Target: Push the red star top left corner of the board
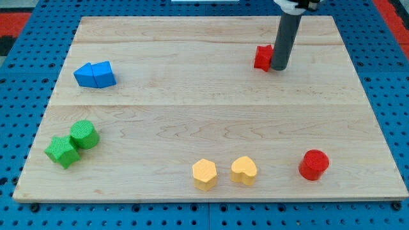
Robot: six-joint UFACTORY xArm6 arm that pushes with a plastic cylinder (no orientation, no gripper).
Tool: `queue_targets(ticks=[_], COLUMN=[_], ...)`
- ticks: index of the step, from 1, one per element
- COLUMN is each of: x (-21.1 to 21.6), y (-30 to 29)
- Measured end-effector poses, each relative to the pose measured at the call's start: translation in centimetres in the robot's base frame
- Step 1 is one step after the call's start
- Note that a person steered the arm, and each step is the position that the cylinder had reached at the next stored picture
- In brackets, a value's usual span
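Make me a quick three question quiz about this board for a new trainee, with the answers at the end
1. True or false: my tip sits at the red star, on its right in the view.
2. How many yellow blocks lie near the view's bottom?
3. Which is nearest the board's top left corner? A) red cylinder B) blue blocks C) green blocks

Key: 1 true; 2 two; 3 B.

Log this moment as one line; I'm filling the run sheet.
my tip: touching red star, on its right | star: upper right of board | top-left corner: not reached
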State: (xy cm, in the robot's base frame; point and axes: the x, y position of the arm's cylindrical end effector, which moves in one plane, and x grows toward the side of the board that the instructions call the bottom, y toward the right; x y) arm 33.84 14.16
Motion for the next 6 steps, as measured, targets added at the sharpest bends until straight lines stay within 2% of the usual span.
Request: queue_targets(ticks=[1, 2, 4, 6], x=[-2.9, -5.7, -8.0, -4.5], y=[-0.3, -4.5, -19.8, -17.8])
